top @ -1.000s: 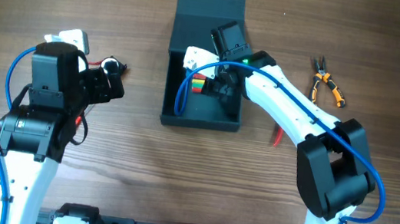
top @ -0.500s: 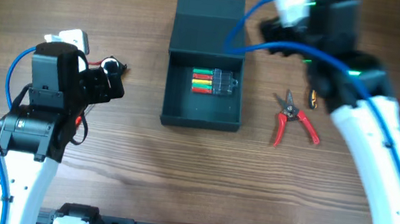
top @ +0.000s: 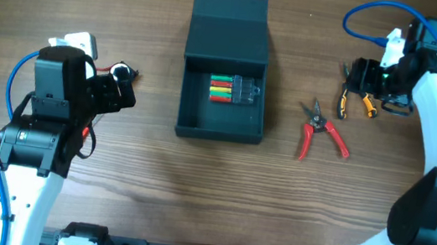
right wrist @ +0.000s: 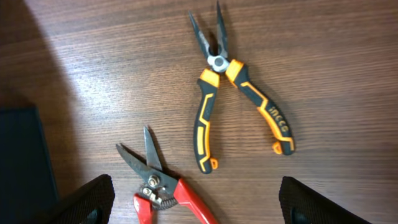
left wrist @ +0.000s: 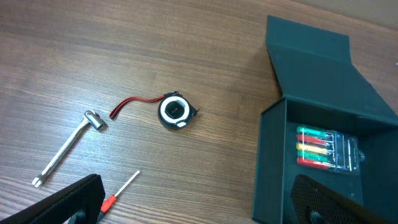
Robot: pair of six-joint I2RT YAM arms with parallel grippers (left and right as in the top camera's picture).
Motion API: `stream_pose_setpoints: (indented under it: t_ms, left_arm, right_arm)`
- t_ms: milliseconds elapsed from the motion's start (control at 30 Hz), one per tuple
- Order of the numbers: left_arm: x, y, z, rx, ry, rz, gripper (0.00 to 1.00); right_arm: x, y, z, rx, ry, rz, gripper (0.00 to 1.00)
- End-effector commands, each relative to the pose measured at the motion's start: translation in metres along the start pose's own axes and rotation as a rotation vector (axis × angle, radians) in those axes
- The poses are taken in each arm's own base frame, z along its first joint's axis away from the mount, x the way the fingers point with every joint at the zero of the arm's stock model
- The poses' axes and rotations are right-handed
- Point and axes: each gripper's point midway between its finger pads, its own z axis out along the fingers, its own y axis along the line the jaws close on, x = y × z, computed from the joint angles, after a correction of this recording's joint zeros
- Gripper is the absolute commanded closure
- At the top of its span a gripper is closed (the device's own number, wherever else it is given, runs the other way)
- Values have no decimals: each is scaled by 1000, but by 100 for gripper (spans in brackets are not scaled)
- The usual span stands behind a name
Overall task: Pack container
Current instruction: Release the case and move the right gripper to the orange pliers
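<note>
The dark teal-grey container (top: pixel 218 127) stands open at the table's middle, lid flap folded back. A clear case of coloured bits (top: pixel 233 91) lies inside; it also shows in the left wrist view (left wrist: pixel 326 149). My right gripper (top: pixel 365 81) is open and empty, hovering over the orange-black pliers (right wrist: pixel 233 93), with the red snips (right wrist: pixel 165 183) beside them. My left gripper (left wrist: pixel 199 211) is open and empty left of the container (left wrist: pixel 280 162), near a black tape measure (left wrist: pixel 175 111).
A silver hammer-like tool (left wrist: pixel 65 148) and a small red-handled screwdriver (left wrist: pixel 118 193) lie on the wood at the left. The red snips (top: pixel 323 132) lie between the container and the pliers (top: pixel 345 101). A corner of the container (right wrist: pixel 18 162) shows in the right wrist view.
My right arm has left the container, leaving the case of bits inside, and swung out right over the pliers. The left arm has not moved.
</note>
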Motion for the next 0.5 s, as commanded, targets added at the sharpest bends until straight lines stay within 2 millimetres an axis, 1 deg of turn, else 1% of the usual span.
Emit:
stream_pose_setpoints:
  t_ms: [0,167,233,267,367,400,433,467]
  left_arm:
    - [-8,1,-4,-5,-21,10,0]
    - [-8,1,-4,-5,-21,10,0]
    - [-8,1,-4,-5,-21,10,0]
    - [-8,1,-4,-5,-21,10,0]
    - [-8,1,-4,-5,-21,10,0]
    - [-8,1,-4,-5,-21,10,0]
    - [-8,1,-4,-5,-21,10,0]
    - [-8,1,-4,-5,-21,10,0]
  right_arm:
    - [2,-8,25,61,36,40,17]
    - [14,-11,58,64,113,40,27]
    - [19,-10,74,60,145,39,28]
    - [23,-7,85,53,165,32,28]
    - [28,1,102,59,189,15,28]
    - [28,0,106,79,187,35,29]
    - [27,0,109,86,184,57,30]
    - [26,1,110,89,178,77,33]
